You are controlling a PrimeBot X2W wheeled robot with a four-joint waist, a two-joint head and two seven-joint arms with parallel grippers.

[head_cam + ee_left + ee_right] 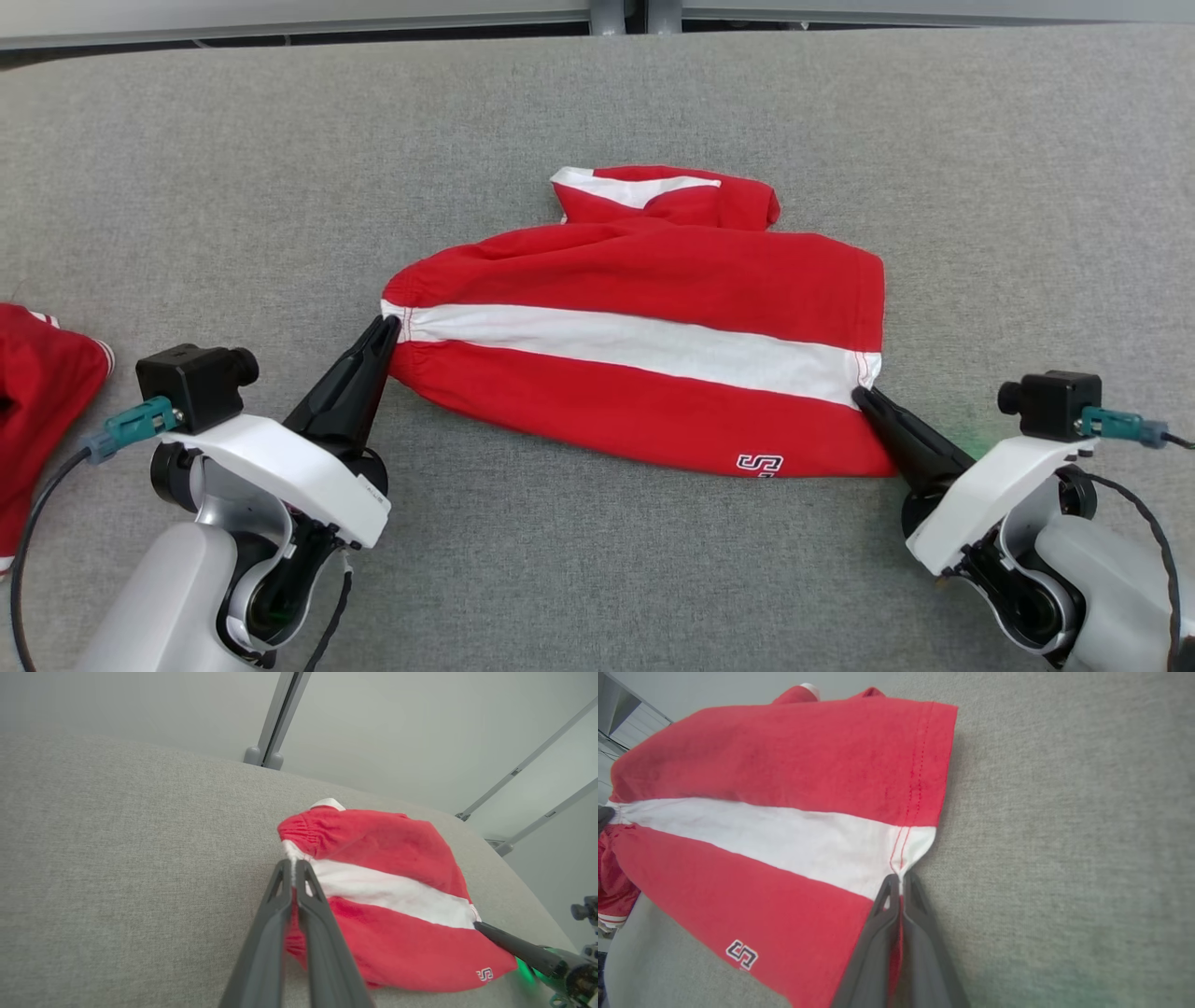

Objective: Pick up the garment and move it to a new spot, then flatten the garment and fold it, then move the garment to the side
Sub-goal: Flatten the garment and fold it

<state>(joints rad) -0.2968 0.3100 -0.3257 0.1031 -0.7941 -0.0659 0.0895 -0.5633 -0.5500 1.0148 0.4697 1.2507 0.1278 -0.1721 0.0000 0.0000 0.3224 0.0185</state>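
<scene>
A red garment (644,299) with a wide white stripe and a small logo lies folded in the middle of the grey table (187,187). My left gripper (387,324) is shut on its left edge, right at the white stripe; the left wrist view shows the garment (387,877) with cloth pinched between that gripper (294,864). At the hemmed right edge my right gripper (861,394) is shut on the stripe's end. The right wrist view has the garment (784,788) up close, its hem caught in my right gripper (900,877).
Another red cloth (37,392) lies at the table's left edge, close to my left arm. The table's far edge (597,28) meets grey rails. Bare grey felt surrounds the garment on every side.
</scene>
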